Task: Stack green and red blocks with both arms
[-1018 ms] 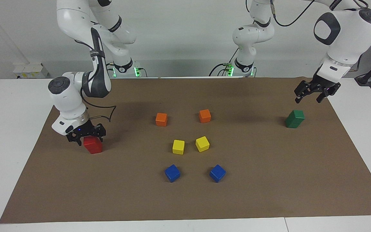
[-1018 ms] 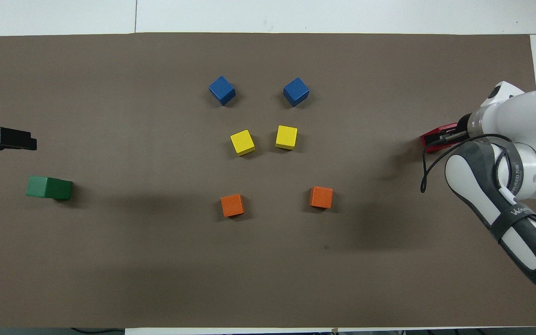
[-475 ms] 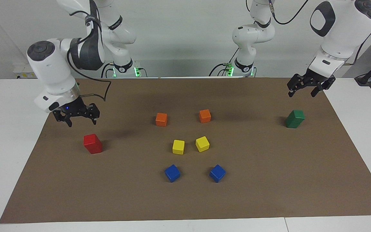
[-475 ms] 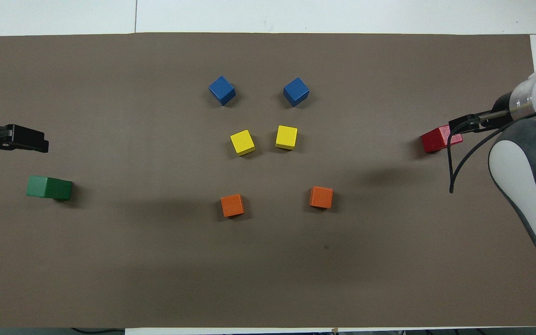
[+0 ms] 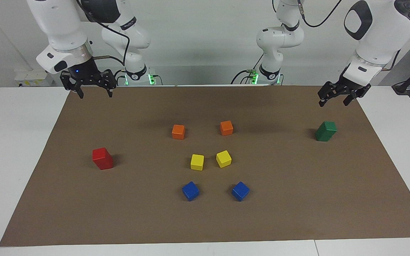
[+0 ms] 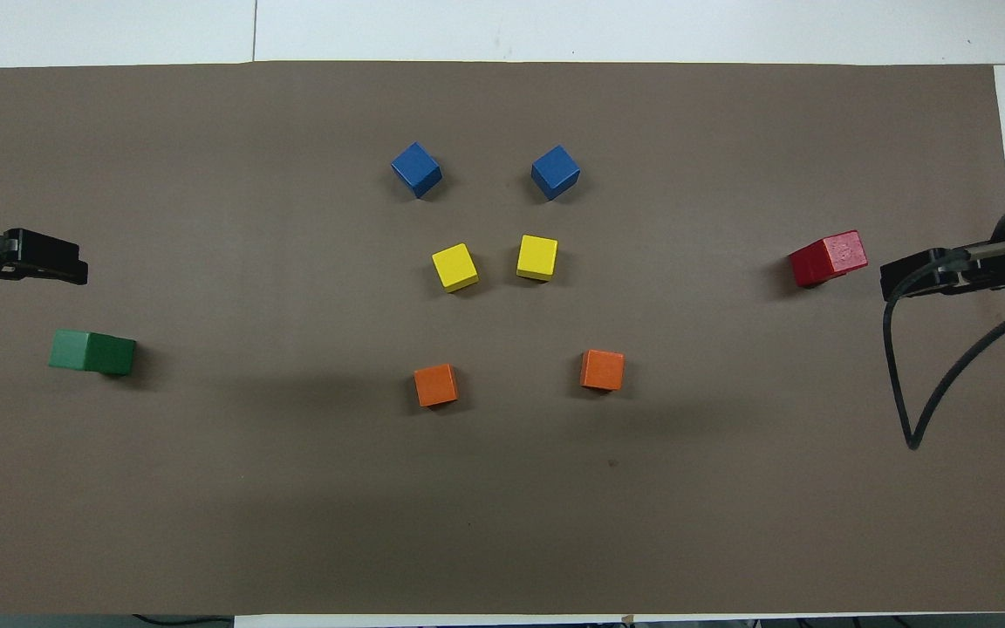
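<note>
The red blocks (image 5: 102, 158) (image 6: 827, 258) stand as a stack, taller than a single cube, at the right arm's end of the brown mat. The green blocks (image 5: 325, 131) (image 6: 92, 352) form a like stack at the left arm's end. My right gripper (image 5: 95, 94) (image 6: 908, 279) hangs open and empty, high over the right arm's end of the mat, well clear of the red stack. The left gripper (image 5: 333, 102) (image 6: 40, 266) is also open and empty, raised over the mat beside the green stack.
Between the stacks lie single cubes in pairs: two orange (image 5: 178, 131) (image 5: 226, 127) nearest the robots, two yellow (image 5: 197, 161) (image 5: 223, 158) in the middle, two blue (image 5: 190, 191) (image 5: 240, 191) farthest. White table (image 5: 12, 142) surrounds the mat.
The right gripper has lifted off the red stack and risen high, leaving the stack standing. The left gripper has risen a little above the green stack.
</note>
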Controlling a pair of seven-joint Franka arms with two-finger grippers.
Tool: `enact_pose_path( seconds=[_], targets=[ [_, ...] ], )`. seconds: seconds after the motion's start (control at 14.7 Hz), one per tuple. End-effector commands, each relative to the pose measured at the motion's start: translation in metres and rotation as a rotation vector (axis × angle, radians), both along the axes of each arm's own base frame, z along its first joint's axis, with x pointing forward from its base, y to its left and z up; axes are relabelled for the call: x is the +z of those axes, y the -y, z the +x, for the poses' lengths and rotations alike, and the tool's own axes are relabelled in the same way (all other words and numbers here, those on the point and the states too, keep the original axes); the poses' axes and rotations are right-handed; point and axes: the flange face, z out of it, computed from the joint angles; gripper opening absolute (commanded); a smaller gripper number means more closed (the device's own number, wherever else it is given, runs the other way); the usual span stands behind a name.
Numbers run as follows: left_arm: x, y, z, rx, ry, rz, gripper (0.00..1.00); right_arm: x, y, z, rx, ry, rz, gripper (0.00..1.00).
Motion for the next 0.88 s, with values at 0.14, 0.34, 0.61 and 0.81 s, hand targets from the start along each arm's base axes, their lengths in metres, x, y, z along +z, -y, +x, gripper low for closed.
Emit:
enact_pose_path(
  seconds=[0.14,0.34,0.61,0.81],
  targets=[
    [0.002,0.003,0.003,0.009,-0.006,0.021,1.00,-0.014,0.010,0.016,-0.020,-0.041,0.033,1.00],
    [0.005,0.002,0.004,0.011,-0.002,0.027,1.00,-0.013,0.018,0.016,-0.035,-0.039,0.028,1.00],
    [0.006,0.000,0.003,0.014,-0.007,0.027,1.00,-0.011,0.032,0.014,-0.064,-0.034,0.024,1.00],
    [0.006,-0.004,0.003,0.021,-0.007,0.027,1.00,-0.011,0.032,0.015,-0.073,-0.028,0.033,1.00]
  ],
)
